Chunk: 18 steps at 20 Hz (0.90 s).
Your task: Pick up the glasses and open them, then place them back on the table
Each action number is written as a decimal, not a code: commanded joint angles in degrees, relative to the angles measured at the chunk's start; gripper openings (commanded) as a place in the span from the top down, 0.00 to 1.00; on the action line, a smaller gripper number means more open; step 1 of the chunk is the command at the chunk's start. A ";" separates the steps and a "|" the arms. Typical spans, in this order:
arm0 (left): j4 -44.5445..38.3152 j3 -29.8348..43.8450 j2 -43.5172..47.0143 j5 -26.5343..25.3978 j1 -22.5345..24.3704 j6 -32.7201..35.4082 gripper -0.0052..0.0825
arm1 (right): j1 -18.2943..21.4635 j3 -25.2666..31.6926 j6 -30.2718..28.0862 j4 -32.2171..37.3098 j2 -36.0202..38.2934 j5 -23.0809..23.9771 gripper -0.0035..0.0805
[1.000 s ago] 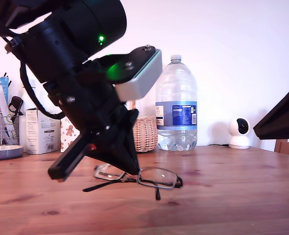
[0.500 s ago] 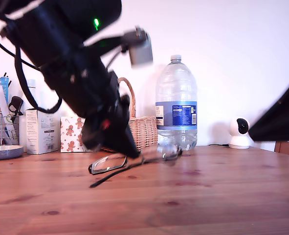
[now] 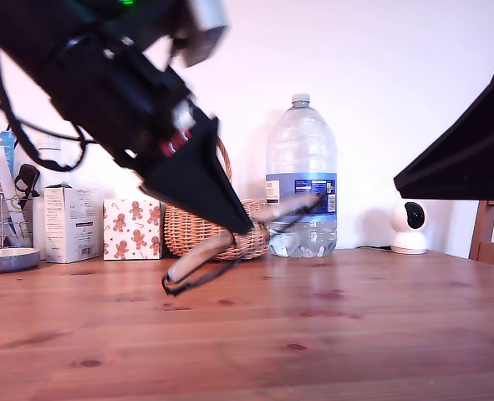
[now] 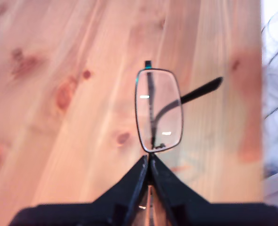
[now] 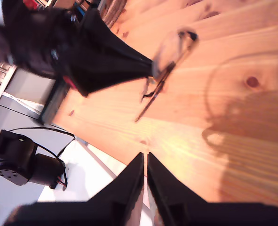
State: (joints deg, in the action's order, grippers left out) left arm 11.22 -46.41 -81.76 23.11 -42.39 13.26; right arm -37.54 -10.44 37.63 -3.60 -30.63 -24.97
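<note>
The glasses (image 3: 198,261) are thin black-framed spectacles, lifted off the table (image 3: 355,334) and tilted, blurred with motion. My first gripper (image 3: 245,227) is shut on them at the frame. In the first wrist view one lens (image 4: 158,110) stands past the closed tips of my first gripper (image 4: 148,162), with a slim arm sticking out sideways over the wood (image 4: 59,70). The second wrist view shows the glasses (image 5: 169,56) held over the table (image 5: 233,117) by my first gripper (image 5: 150,69). My second gripper (image 5: 145,162) is shut on nothing, well apart from them. Its arm (image 3: 472,150) shows at the exterior view's right.
Along the back stand a wicker basket (image 3: 192,230), a big water bottle (image 3: 302,180), a white camera (image 3: 410,227), a gingerbread-print box (image 3: 131,228), a white box (image 3: 69,224) and a wire pen holder (image 3: 4,209). A chair (image 3: 493,234) is at the exterior view's right edge.
My first gripper has lifted the glasses from the table and swung them upward toward the basket and bottle. The dark arm at the exterior view's right has risen and come further in.
</note>
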 commanded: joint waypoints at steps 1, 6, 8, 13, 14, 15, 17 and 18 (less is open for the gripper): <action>-0.28 -0.61 0.55 5.40 2.32 -3.37 0.97 | 0.13 1.01 -0.20 1.22 -0.33 0.00 0.97; -0.52 -0.61 0.44 16.63 8.04 -9.81 0.97 | 0.04 0.94 -2.23 3.67 -1.05 -0.07 0.97; -0.37 -0.61 0.24 20.57 9.84 -11.67 0.97 | -0.07 0.37 -5.90 3.74 -2.10 -0.35 0.96; -0.59 -0.61 -3.67 29.07 13.81 -14.86 0.97 | -2.58 -3.43 -19.04 2.86 -6.93 -0.46 0.94; -0.68 -0.61 -5.18 30.38 14.34 -15.41 0.97 | -3.19 -4.76 -21.18 1.90 -8.09 0.20 0.92; -0.96 -0.61 -6.60 31.15 14.75 -16.24 0.97 | -3.72 -5.99 -23.39 0.83 -9.18 0.81 0.90; -2.05 -0.61 -9.31 33.07 15.34 -17.18 0.97 | -4.96 -8.76 -28.57 -2.86 -11.74 2.93 0.89; -3.23 -0.61 -10.51 34.34 15.54 -18.86 0.97 | -5.75 -10.08 -32.06 -4.85 -12.96 3.74 0.89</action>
State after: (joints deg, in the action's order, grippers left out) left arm 9.06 -46.72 -91.50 56.47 -26.92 -5.04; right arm -42.59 -20.05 7.53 -7.55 -42.46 -21.56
